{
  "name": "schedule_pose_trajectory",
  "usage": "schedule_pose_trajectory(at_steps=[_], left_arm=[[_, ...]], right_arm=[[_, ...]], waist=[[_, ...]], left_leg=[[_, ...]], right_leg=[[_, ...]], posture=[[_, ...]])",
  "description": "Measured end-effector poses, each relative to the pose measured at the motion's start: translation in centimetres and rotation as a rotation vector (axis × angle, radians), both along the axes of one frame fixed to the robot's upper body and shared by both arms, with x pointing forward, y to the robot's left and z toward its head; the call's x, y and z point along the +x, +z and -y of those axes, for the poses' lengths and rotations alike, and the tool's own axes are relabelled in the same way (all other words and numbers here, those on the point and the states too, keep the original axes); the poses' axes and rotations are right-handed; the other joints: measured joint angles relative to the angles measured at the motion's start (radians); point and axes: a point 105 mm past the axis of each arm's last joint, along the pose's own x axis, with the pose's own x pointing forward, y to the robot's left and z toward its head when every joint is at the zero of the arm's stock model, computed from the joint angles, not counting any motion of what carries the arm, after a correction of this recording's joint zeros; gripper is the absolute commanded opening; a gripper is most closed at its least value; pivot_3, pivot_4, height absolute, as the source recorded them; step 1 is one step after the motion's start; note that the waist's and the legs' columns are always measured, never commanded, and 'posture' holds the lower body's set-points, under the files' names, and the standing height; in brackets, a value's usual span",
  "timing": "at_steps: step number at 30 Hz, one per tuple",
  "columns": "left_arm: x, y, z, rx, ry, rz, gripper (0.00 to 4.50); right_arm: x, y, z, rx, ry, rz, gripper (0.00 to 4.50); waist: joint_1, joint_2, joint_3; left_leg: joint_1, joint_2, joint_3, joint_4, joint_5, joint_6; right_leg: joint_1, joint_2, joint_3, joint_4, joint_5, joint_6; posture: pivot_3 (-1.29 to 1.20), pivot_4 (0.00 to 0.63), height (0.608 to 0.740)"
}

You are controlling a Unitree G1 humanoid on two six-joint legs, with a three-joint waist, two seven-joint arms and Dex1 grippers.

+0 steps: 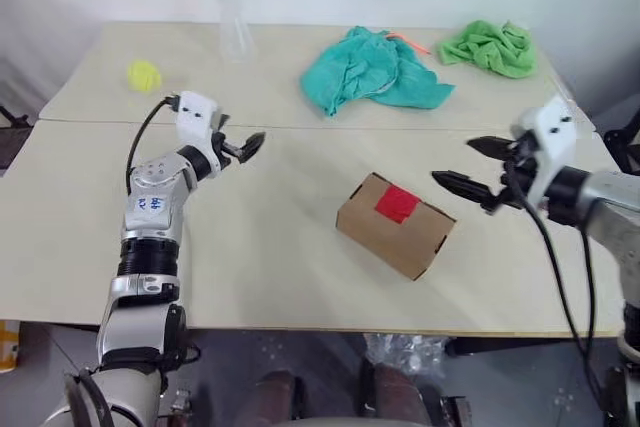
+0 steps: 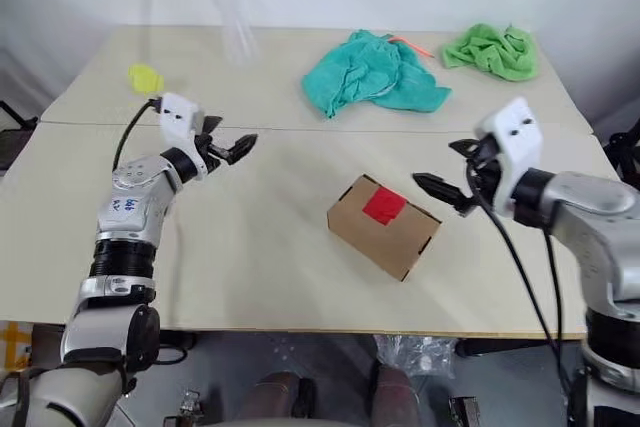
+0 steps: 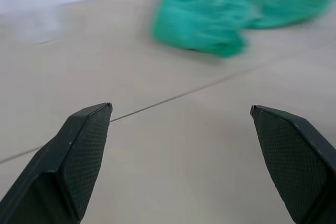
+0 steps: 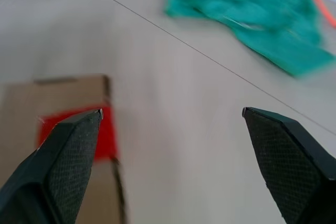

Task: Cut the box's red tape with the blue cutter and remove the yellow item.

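Near the middle of the pale surface [image 1: 250,247] lies our small brown cardboard box [image 1: 394,225], red tape [image 1: 397,204] uncut on top. Either side of it our left gripper [image 1: 247,146] and right gripper [image 1: 468,169] hang spread and empty. With no blue cutter found, we risk tearing the carton.

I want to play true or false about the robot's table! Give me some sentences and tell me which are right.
1. The box is shut, with red tape on top. True.
2. The left end effector holds the box. False: it is open, empty and apart from the box.
3. The teal cloth lies beyond the box. True.
4. The right end effector is shut. False: its fingers are spread wide.
5. The green cloth covers the box. False: it lies at the table's far edge.
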Motion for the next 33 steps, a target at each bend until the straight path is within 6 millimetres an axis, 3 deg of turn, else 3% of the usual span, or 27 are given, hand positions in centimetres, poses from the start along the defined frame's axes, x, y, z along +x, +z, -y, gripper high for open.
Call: schedule_pose_trajectory(at_steps=[3,6,12,18,23,31,33], left_arm=[[-1.4,0.3,-0.9,-0.044,0.118,-0.015,4.49],[-2.6,-0.7,-1.5,-0.065,0.217,-0.093,4.49],[-4.7,-1.9,-5.0,-0.089,0.431,-0.284,4.49],[-5.5,-2.4,-6.6,-0.041,0.476,-0.379,4.49],[-5.8,-3.2,-7.0,-0.047,0.48,-0.452,3.33],[-6.2,-4.0,-7.0,-0.055,0.489,-0.514,3.33],[-6.3,-4.2,-7.1,-0.057,0.494,-0.528,2.83]], right_arm=[[0.9,0.4,-1.8,-0.009,0.096,0.034,4.5],[1.3,0.4,-2.8,-0.033,0.163,0.035,4.5],[2.2,-0.1,-2.8,-0.058,0.204,0.01,4.5],[2.3,-0.8,-3.1,-0.078,0.228,-0.019,4.5],[2.3,-0.5,-3.2,-0.087,0.235,-0.006,4.5],[1.9,-0.5,-3.3,-0.064,0.266,-0.025,4.5],[1.8,-0.5,-3.3,-0.062,0.276,-0.03,4.5]], waist=[[0.001,0.0,0.0],[-0.001,0.0,0.0],[-0.004,0.0,0.0],[-0.003,0.0,0.0],[-0.003,0.0,0.0],[-0.004,0.0,0.0],[-0.004,0.0,0.0]], left_leg=[[0.0,-0.001,-0.001,0.0,0.0,0.0],[0.0,0.0,-0.001,0.0,0.0,0.0],[0.0,0.001,-0.001,0.0,0.001,-0.003],[0.001,0.001,-0.001,0.0,0.001,-0.004],[0.001,0.001,-0.001,-0.001,0.001,-0.004],[0.002,0.001,-0.001,-0.001,0.001,-0.005],[0.002,0.001,-0.001,-0.001,0.001,-0.005]], right_leg=[[0.0,0.0,0.0,0.0,0.0,0.0],[0.0,0.0,-0.001,0.0,0.0,0.0],[0.001,0.001,-0.001,0.0,0.0,0.0],[0.001,0.001,0.0,0.001,0.0,-0.001],[0.001,0.001,0.0,0.001,-0.001,-0.001],[0.001,0.001,0.0,0.001,-0.001,-0.001],[0.001,0.001,0.0,0.001,-0.001,-0.001]], posture=[[0.0,0.15,0.74],[0.0,0.15,0.74],[0.0,0.15,0.74],[0.0,0.15,0.74],[0.0,0.15,0.74],[0.0,0.15,0.74],[0.0,0.15,0.74]])
